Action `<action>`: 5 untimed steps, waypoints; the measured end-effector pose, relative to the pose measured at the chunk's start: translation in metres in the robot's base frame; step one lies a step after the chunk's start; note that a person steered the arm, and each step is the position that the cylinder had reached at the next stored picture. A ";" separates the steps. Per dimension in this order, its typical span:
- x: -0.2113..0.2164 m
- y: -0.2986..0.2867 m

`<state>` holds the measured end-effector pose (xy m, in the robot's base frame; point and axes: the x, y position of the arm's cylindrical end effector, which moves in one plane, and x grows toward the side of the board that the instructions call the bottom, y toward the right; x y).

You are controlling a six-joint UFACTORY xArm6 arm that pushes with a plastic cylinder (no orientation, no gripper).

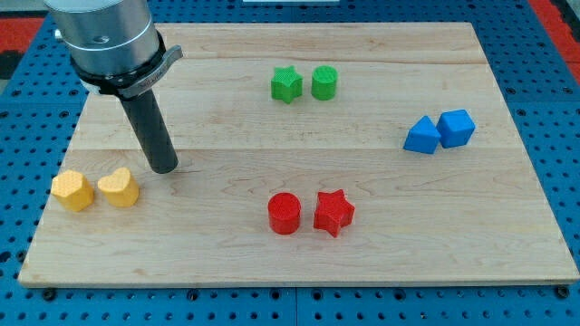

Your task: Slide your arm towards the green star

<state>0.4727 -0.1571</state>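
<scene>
The green star (285,83) lies near the view's top centre of the wooden board (381,254), touching or almost touching a green cylinder (324,82) on its right. My tip (164,167) rests on the board at the view's left, well to the left of and below the green star. It sits just above and to the right of a yellow heart-shaped block (119,187), with a small gap between them.
A yellow hexagonal block (72,191) lies left of the yellow heart. A red cylinder (284,214) and a red star (333,213) lie at the bottom centre. Two blue blocks (422,135) (456,128) lie at the right. A blue pegboard (553,118) surrounds the board.
</scene>
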 end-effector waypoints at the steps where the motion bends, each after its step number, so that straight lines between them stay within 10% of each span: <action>1: 0.000 0.001; 3: -0.037 0.039; 5: -0.124 0.265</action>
